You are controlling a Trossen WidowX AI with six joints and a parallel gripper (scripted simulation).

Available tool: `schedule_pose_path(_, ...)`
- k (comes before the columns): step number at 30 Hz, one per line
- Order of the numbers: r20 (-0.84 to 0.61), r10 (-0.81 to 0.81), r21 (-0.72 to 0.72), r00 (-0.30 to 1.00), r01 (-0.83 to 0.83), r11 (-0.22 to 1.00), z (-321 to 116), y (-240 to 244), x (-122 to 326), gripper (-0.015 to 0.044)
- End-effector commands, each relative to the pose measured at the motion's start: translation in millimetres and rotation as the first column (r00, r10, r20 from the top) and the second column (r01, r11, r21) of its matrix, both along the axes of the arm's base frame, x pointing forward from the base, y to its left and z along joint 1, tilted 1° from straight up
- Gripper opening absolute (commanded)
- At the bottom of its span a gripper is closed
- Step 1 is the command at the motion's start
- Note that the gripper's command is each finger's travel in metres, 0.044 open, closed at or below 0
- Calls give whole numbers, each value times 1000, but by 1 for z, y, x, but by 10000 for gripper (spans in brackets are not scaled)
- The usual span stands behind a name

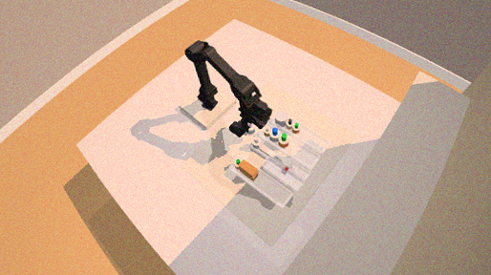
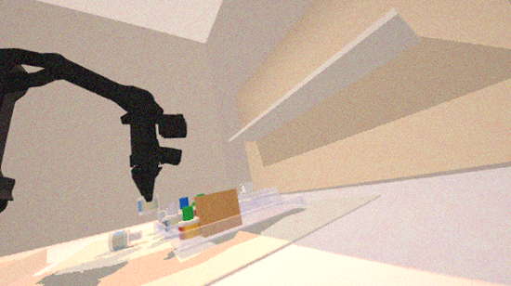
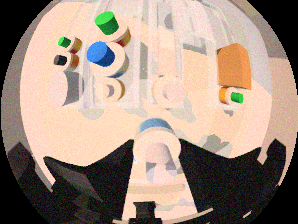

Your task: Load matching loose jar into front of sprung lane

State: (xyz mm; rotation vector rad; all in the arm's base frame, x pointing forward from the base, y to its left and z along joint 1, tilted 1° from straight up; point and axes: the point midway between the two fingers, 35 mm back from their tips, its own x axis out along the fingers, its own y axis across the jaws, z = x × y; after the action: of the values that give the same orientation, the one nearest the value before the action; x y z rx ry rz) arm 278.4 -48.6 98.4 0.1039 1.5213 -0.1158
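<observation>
My gripper (image 1: 250,125) (image 2: 149,198) (image 3: 155,143) is shut on a white-capped jar with a blue band (image 2: 142,206) (image 3: 155,125). It holds the jar upright above the table, just in front of the lanes. A white-capped jar (image 1: 256,142) (image 3: 170,91) stands at the front end of the middle clear lane (image 3: 162,50), nearly straight ahead of the held jar in the wrist view. The pusher plate and front stop cannot be made out clearly. Another white-capped jar (image 2: 120,240) lies on its side on the table, lower than the held jar.
Left of the lane stand a blue-capped jar (image 1: 275,131) (image 3: 101,53), a green-capped jar (image 3: 107,23) and a pale-capped jar (image 3: 112,90). Further left is a wide white cylinder (image 3: 67,88). On the right are an orange block (image 1: 247,169) (image 2: 219,212) (image 3: 234,67) and a small green-capped jar (image 3: 236,97).
</observation>
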Motion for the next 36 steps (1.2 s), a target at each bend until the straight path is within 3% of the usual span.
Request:
schedule_pose_path(1, -8, 16, -1, 1000, -16, 1000, -7, -18, -2, 0)
schedule_pose_path(14, -8, 19, -2, 1000, -19, 1000, -31, -21, 0, 0)
schedule_pose_path(36, -8, 19, -2, 1000, -19, 1000, -30, -22, 5, 0)
